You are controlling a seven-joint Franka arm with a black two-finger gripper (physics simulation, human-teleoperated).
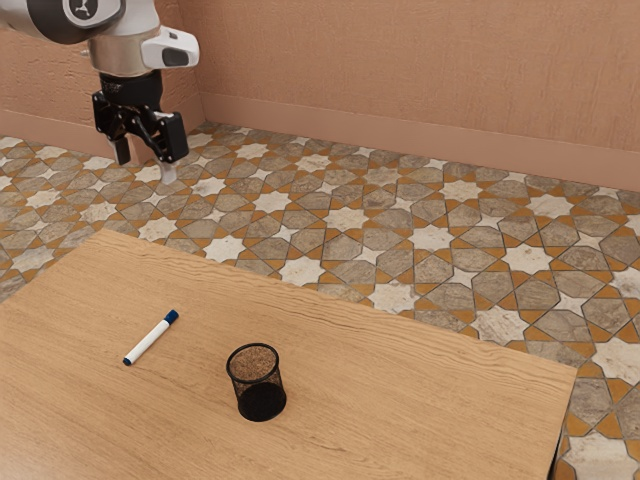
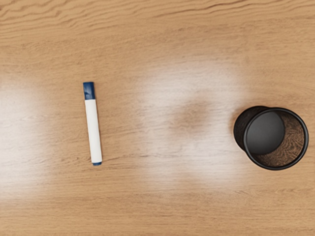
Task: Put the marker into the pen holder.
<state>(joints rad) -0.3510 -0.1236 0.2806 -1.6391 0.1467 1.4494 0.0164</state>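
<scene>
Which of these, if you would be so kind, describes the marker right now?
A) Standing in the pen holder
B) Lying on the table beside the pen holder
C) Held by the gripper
B: the marker lies flat on the table, apart from the pen holder.

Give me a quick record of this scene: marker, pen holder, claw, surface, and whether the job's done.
marker: white with blue cap, lying flat
pen holder: black, round, upright, empty, beside the marker with a gap
claw: open, raised, holding nothing
surface: wooden table
task status: not done; marker outside pen holder
</scene>
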